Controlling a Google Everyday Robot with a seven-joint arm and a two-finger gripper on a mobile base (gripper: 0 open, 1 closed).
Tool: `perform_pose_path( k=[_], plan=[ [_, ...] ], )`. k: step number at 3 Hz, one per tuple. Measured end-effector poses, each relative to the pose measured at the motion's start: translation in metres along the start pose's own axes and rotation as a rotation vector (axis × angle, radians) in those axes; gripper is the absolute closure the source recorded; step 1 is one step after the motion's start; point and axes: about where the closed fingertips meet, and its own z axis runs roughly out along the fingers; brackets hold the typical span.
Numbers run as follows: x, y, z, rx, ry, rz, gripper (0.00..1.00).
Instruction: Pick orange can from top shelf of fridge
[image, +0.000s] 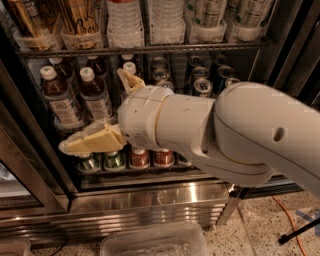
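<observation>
Two tall golden-orange cans with black scribble markings stand in clear holders at the left end of the top shelf (150, 50): one orange can (80, 20) and a second one (25, 20) left of it. My gripper (91, 110) is open and empty, with one tan finger (92, 141) low at the left and the other finger (131, 81) higher up. It hangs in front of the middle rack, below the orange cans and apart from them. The big white arm (225, 135) hides much of the fridge's (30, 165) middle and right.
Clear bottles (122, 20) and pale cans (207, 15) share the top shelf. Brown white-capped bottles (57, 95) and blue-and-silver cans (202, 86) stand on the middle rack, short cans (140, 157) on the bottom one. Below are the steel base (150, 200), a clear bin (150, 245) and an orange cable (295, 220).
</observation>
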Motion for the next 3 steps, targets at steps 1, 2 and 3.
perform_pose_path(
  k=[1, 2, 3],
  plan=[
    [-0.012, 0.004, 0.017, 0.029, -0.098, 0.086, 0.00],
    [-0.019, 0.013, 0.033, 0.035, -0.128, 0.128, 0.00],
    [-0.025, 0.011, 0.040, 0.045, -0.122, 0.117, 0.00]
  ],
)
